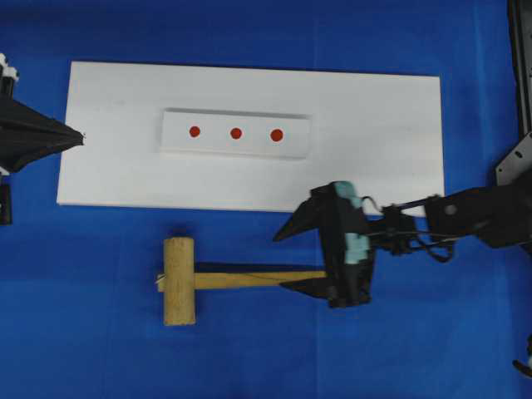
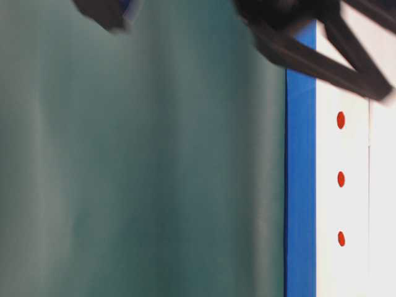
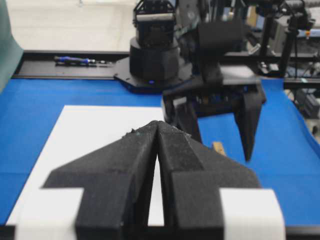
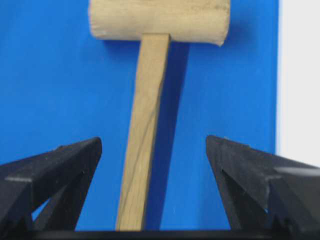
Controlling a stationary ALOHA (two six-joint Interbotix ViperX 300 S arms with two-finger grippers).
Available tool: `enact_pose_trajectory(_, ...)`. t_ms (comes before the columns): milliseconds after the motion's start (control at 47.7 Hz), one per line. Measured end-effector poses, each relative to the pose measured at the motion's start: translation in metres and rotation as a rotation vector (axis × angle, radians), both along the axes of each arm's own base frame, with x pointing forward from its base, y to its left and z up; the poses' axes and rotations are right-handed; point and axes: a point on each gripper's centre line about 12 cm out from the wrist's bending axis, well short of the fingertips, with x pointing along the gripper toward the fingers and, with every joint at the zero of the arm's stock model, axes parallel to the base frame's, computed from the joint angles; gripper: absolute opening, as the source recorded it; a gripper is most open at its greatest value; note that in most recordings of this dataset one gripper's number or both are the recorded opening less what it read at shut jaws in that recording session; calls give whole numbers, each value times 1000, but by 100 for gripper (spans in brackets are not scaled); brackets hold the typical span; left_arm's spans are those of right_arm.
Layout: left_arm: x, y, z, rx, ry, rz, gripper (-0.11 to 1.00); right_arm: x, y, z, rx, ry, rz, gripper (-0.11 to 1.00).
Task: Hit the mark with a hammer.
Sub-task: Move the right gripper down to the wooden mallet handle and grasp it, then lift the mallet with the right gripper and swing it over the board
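In the lower right of the overhead view the right gripper (image 1: pixel 288 262) spreads its two black, wedge-shaped fingers wide apart, one on each side of the hammer's handle. The right wrist view shows the same: a matte finger (image 4: pixel 55 170) at lower left and its twin at lower right, with clear blue gaps between each and the handle, so nothing is clamped. Behind the fingers, the gripper body carries pale teal plastic parts and thin dark cables.

The hammer (image 1: pixel 241 279) is a light-brown wooden mallet lying flat on the blue cloth of the table (image 1: pixel 83 332), in the lower middle of the overhead view. Its thick cylindrical head sits at the left end, its axis running up and down the frame; the long, straight, flat-sided handle runs rightward into the gripper's span. A fine dark grain line runs along the handle.

Just above the hammer lies a large, smooth white rectangular board (image 1: pixel 374 158). On it rests a smaller raised white strip (image 1: pixel 237 133) bearing three round red marks (image 1: pixel 236 133) in a row.

At the left edge of the overhead view the left gripper (image 1: pixel 81 136) points at the board's left edge, its black foam-textured fingers pressed together to a single tip, holding nothing.
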Motion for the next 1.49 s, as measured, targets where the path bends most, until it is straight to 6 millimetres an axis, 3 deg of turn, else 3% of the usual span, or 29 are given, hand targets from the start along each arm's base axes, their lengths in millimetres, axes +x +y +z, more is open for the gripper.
enact_pose_trajectory(357, 0, 0, -3, -1, 6, 0, 0, 26, 20, -60, 23, 59, -35, 88)
enact_pose_trajectory(587, 0, 0, -3, 0, 9, 0, 0, 33, 23, -68, 37, 57, -57, 84)
enact_pose_trajectory(671, -1, 0, -4, -1, 9, 0, 0, 33, 23, -68, 33, 56, -56, 67)
enact_pose_trajectory(797, -1, 0, -5, -3, 14, 0, 0, 33, 22, -69, 31, 61, -58, 30)
enact_pose_trajectory(902, -1, 0, -5, -3, 14, 0, 0, 34, 21, -68, 30, 63, -59, 10)
enact_pose_trajectory(1175, -1, 0, -5, -3, 11, 0, 0, 32, 23, -51, 30, 42, -45, 10)
enact_pose_trajectory(1490, -1, 0, -4, -3, 9, 0, 0, 22, 16, 22, -3, -58, -2, 9)
